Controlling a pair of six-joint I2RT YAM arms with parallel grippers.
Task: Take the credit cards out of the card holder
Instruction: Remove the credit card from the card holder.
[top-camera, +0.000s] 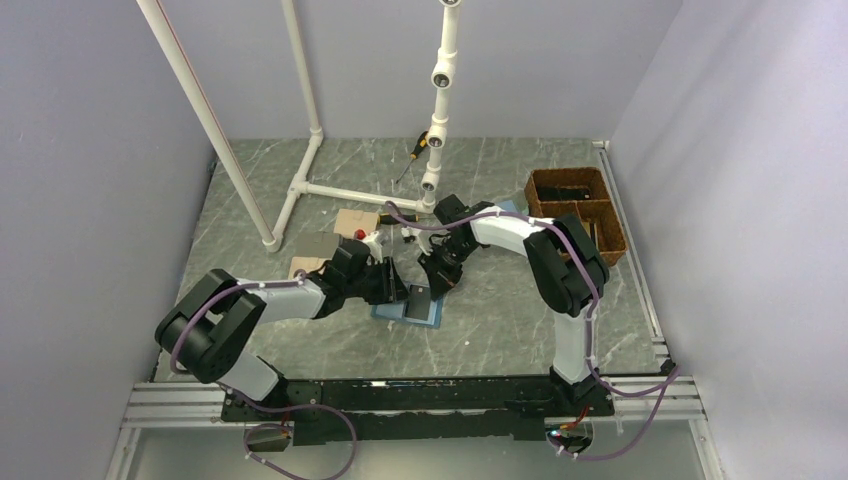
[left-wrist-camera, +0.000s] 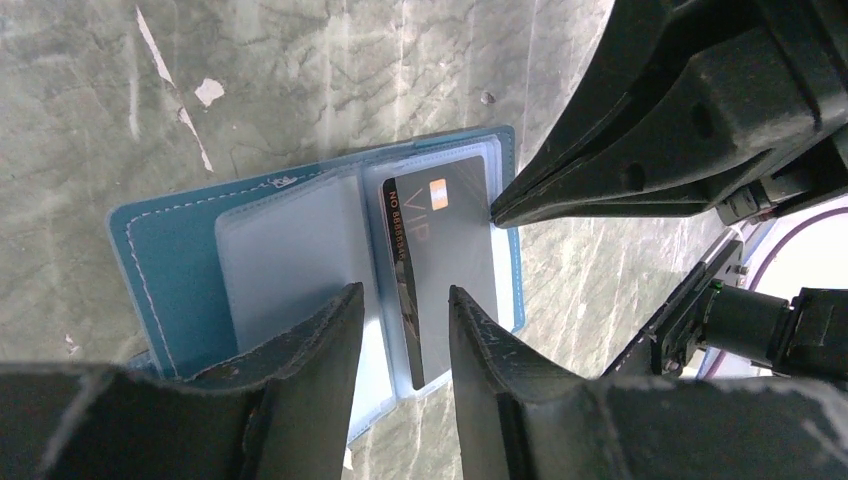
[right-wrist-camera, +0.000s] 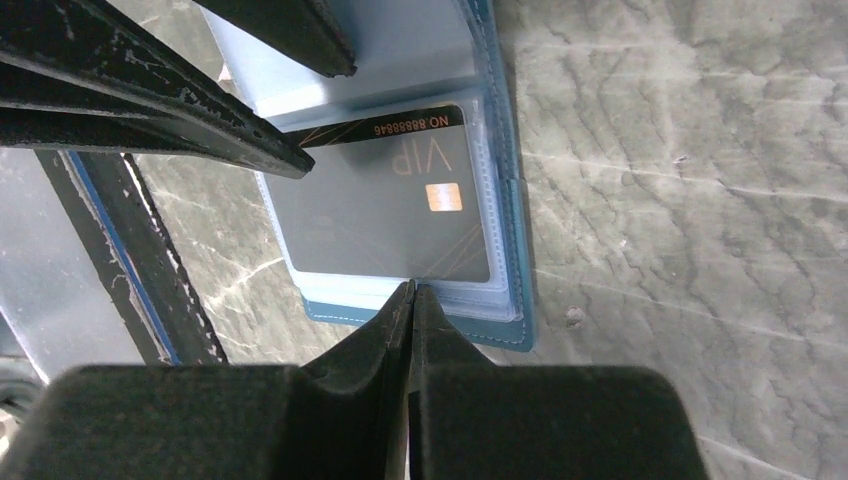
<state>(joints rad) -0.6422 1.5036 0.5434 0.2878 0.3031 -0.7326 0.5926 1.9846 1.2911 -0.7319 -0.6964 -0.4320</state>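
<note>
The card holder (top-camera: 408, 310) lies open and flat on the grey marbled table (top-camera: 500, 310), near the middle and a little toward the arms, blue inside facing up. Its clear sleeves show in the left wrist view, fanned over both halves (left-wrist-camera: 170, 260). One of the credit cards (left-wrist-camera: 455, 250) sits in a sleeve on one half, dark grey with "VIP", a small orange chip and a printed number along one edge; the right wrist view shows the same card (right-wrist-camera: 390, 215) lying inside the holder's rim (right-wrist-camera: 505, 200).

The left gripper (left-wrist-camera: 405, 295) is low over the holder with its fingers spread, one above the empty sleeves, the other above the card. The right gripper (right-wrist-camera: 412, 290) comes in from the opposite side with its fingers pressed together to a point right at the card's outer edge. Whether that point has nipped the sleeve or the card, I can't tell.

Further back on the table stand tan blocks (top-camera: 355, 220), a white pipe frame (top-camera: 300, 185) and, off to the right, a brown basket (top-camera: 575, 205).
</note>
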